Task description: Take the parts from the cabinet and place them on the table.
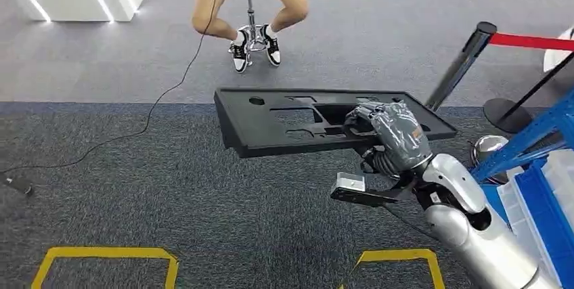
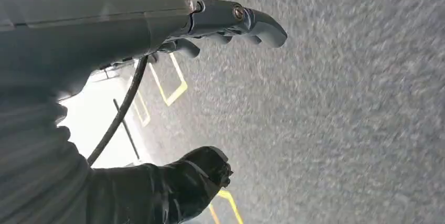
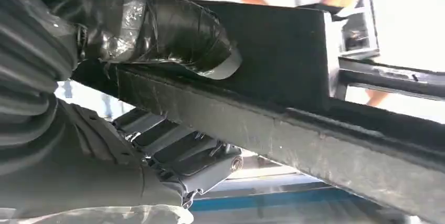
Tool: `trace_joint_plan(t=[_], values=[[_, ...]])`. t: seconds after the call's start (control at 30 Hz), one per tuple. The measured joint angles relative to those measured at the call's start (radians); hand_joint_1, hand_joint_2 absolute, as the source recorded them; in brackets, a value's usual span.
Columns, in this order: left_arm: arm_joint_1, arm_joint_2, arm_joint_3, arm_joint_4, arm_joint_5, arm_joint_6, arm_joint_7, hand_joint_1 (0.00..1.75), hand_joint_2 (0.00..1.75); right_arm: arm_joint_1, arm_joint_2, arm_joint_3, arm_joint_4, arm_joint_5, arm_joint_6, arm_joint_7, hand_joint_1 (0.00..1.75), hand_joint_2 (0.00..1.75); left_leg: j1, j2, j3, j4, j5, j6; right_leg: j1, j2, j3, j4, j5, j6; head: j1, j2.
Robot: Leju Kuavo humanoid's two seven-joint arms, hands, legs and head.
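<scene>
A long flat black plastic part [image 1: 284, 118] with several cut-outs hangs level above the grey carpet. My right hand [image 1: 394, 132], wrapped in grey tape, grips it near its right end, thumb underneath. In the right wrist view the taped thumb [image 3: 168, 30] presses on the part [image 3: 299, 72] and the lighter fingers [image 3: 183, 156] lie over its edge. My left hand [image 2: 157, 30] hangs over the carpet, its thumb and its grey fingers [image 2: 202, 174] apart, with nothing in it.
A person sits on a stool [image 1: 250, 28] straight ahead. A black stanchion [image 1: 464, 62] with a red belt stands at the right, beside a blue rack [image 1: 535, 133] and blue bin [image 1: 541, 221]. Yellow floor markings [image 1: 101, 256] and a black cable [image 1: 169, 93] lie on the carpet.
</scene>
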Motion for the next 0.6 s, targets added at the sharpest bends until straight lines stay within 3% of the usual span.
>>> trace_joint_plan(t=[0.03,0.07,0.13,0.17,0.2,0.23,0.27,0.33,0.37,0.4,0.43,0.47,0.5,0.53,0.6], values=[[-0.001,0.0,0.0,0.0,0.0,0.0,0.0,0.0,1.75,-0.004,0.0,0.0,0.0,0.0,0.0,0.001,1.75,1.75,-0.013,-0.002,0.005,-0.006,-0.004,0.013,0.006,-0.012,-0.002,0.004,-0.004,0.007,0.001,0.0],[0.0,0.0,0.0,-0.001,-0.001,-0.001,-0.001,0.0,1.75,-0.005,0.0,0.0,0.0,0.0,0.001,0.001,1.75,1.75,-0.015,-0.018,0.002,-0.005,-0.004,0.026,0.006,-0.018,0.0,0.002,-0.005,0.012,0.002,0.0],[0.003,0.002,0.0,-0.001,0.006,-0.027,0.006,0.0,1.75,-0.01,0.002,0.003,0.0,0.0,0.005,0.0,1.75,1.75,-0.024,-0.041,-0.001,-0.006,-0.005,0.038,0.002,-0.041,0.008,-0.001,-0.008,0.023,0.002,0.0],[0.003,0.006,0.0,-0.001,0.013,-0.039,0.01,0.0,1.75,-0.012,0.002,0.005,0.0,-0.001,0.008,0.0,1.75,1.75,-0.018,-0.052,0.007,-0.014,-0.001,0.051,-0.004,-0.04,0.01,0.002,-0.015,0.032,0.002,0.0],[0.004,0.006,0.0,-0.002,0.014,-0.043,0.011,0.0,1.75,-0.015,0.003,0.005,0.002,-0.002,0.01,0.0,1.75,1.75,-0.017,-0.064,0.009,-0.018,0.002,0.055,-0.01,0.014,0.007,0.022,-0.03,0.033,0.002,0.0],[0.002,0.006,0.0,-0.002,0.014,-0.045,0.013,0.0,1.75,-0.018,0.003,0.005,0.001,-0.002,0.01,-0.002,1.75,1.75,-0.018,-0.07,0.01,-0.018,0.002,0.065,-0.011,0.062,-0.02,0.074,-0.063,0.03,0.002,0.0],[0.0,0.006,0.0,-0.002,0.015,-0.046,0.013,0.0,1.75,-0.018,0.003,0.005,0.002,-0.002,0.01,-0.002,1.75,1.75,-0.018,-0.08,0.01,-0.018,0.002,0.07,-0.01,0.083,-0.059,0.15,-0.1,0.028,0.003,0.0],[-0.001,0.006,0.0,-0.002,0.015,-0.048,0.015,0.0,1.75,-0.017,0.003,0.006,0.007,-0.002,0.011,-0.002,1.75,1.75,-0.023,-0.105,0.01,-0.018,0.0,0.074,-0.005,0.096,-0.143,0.299,-0.15,0.027,0.003,0.0],[-0.001,0.006,0.0,-0.002,0.015,-0.049,0.015,0.0,1.75,-0.016,0.003,0.007,0.01,-0.002,0.012,-0.002,1.75,1.75,-0.026,-0.122,0.012,-0.018,0.0,0.075,-0.005,0.097,-0.167,0.328,-0.141,0.025,0.003,0.0],[-0.001,0.006,0.0,-0.002,0.015,-0.049,0.015,0.0,1.75,-0.017,0.003,0.008,0.01,-0.002,0.012,-0.002,1.75,1.75,-0.029,-0.137,0.015,-0.017,-0.001,0.075,-0.004,0.098,-0.164,0.305,-0.108,0.02,0.003,0.0],[-0.001,0.006,0.0,-0.002,0.015,-0.049,0.015,0.0,1.75,-0.017,0.003,0.008,0.01,-0.002,0.012,-0.002,1.75,1.75,-0.03,-0.153,0.019,-0.017,-0.002,0.076,-0.001,0.101,-0.142,0.244,-0.06,0.014,0.002,0.0],[-0.001,0.006,0.0,-0.003,0.015,-0.05,0.015,0.0,1.75,-0.017,0.003,0.008,0.01,-0.002,0.012,-0.002,1.75,1.75,-0.03,-0.168,0.025,-0.017,-0.004,0.075,0.003,0.116,-0.106,0.153,0.0,0.005,0.003,0.0],[0.0,0.006,0.0,-0.004,0.015,-0.05,0.015,0.0,1.75,-0.019,0.003,0.008,0.01,-0.002,0.011,-0.002,1.75,1.75,-0.028,-0.182,0.025,-0.017,-0.006,0.074,0.004,0.163,-0.073,0.06,0.052,-0.004,0.003,0.0],[0.0,0.001,0.0,-0.008,0.015,-0.05,0.015,0.0,1.75,-0.019,0.003,0.008,0.011,-0.002,0.012,-0.002,1.75,1.75,-0.029,-0.193,0.019,-0.013,-0.006,0.07,-0.001,0.215,-0.068,0.046,0.045,-0.011,-0.001,0.0],[-0.001,0.001,0.0,-0.008,0.015,-0.051,0.015,0.0,1.75,-0.023,0.002,0.008,0.011,-0.002,0.012,-0.002,1.75,1.75,-0.015,-0.219,0.002,-0.013,0.0,0.059,0.008,0.186,-0.063,0.022,0.039,-0.012,0.001,0.0]])
